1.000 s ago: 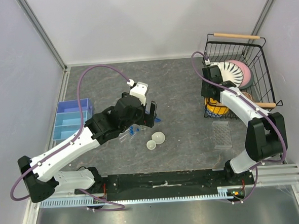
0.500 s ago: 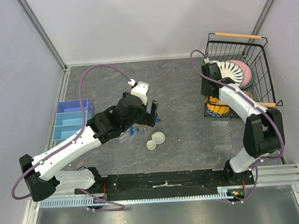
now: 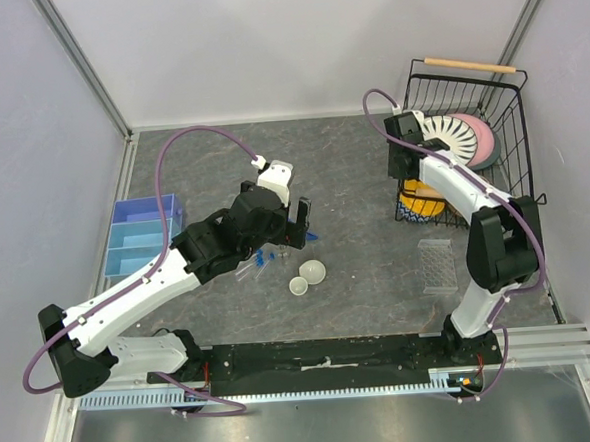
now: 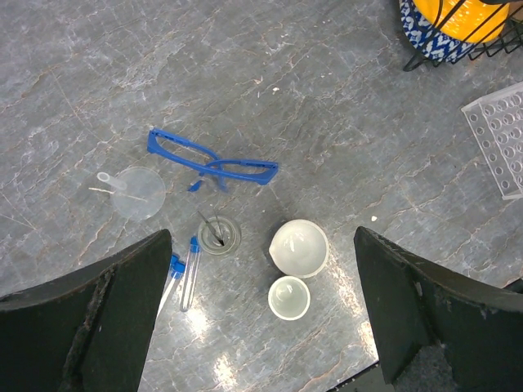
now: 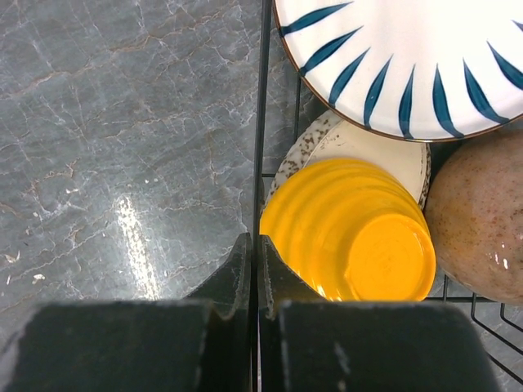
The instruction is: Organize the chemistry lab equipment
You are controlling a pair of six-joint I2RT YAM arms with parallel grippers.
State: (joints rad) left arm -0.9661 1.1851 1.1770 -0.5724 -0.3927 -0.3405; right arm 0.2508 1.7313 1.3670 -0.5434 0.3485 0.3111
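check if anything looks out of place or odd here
The right gripper is shut on a wire of the black basket, which isn't lab gear. The blue-capped tubes lie loose on the table, well apart from the clear rack, not standing in it.

In the left wrist view, blue plastic tongs (image 4: 214, 162) lie at centre-left. Below them, two white round dishes (image 4: 299, 247) sit upright just beside each other, the smaller one lower. Clear blue-capped tubes (image 4: 188, 269) lie on their sides at lower left. The clear tube rack (image 4: 500, 139) lies flat at the right edge.
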